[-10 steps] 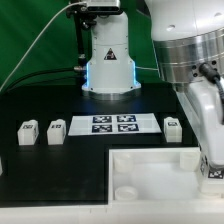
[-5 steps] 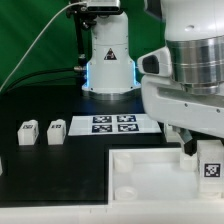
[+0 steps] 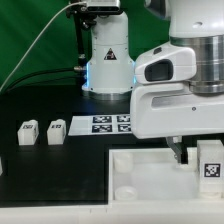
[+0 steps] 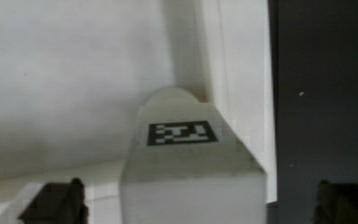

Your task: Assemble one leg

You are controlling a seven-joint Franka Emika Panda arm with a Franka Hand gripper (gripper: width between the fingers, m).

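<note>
One leg (image 3: 210,160), a white post with a black-and-white tag, stands upright at the near right corner of the large white tray-like piece (image 3: 140,170). In the wrist view the leg (image 4: 181,150) lies between my two dark fingertips (image 4: 55,200), with a gap on each side. My gripper (image 4: 197,205) is open around it and does not touch it. In the exterior view the gripper (image 3: 192,153) hangs just beside and above the leg, mostly hidden by the arm's white housing. Two more legs (image 3: 27,132) (image 3: 56,131) stand on the black table at the exterior view's left.
The marker board (image 3: 100,123) lies on the table behind the tray, partly hidden by my arm. The robot's base (image 3: 108,55) stands at the back. Black table (image 4: 327,90) shows beside the tray's wall in the wrist view.
My arm's wrist housing has swung toward the exterior view's left and now covers more of the marker board and the leg beside it. The leg at the tray's corner has stayed put.
</note>
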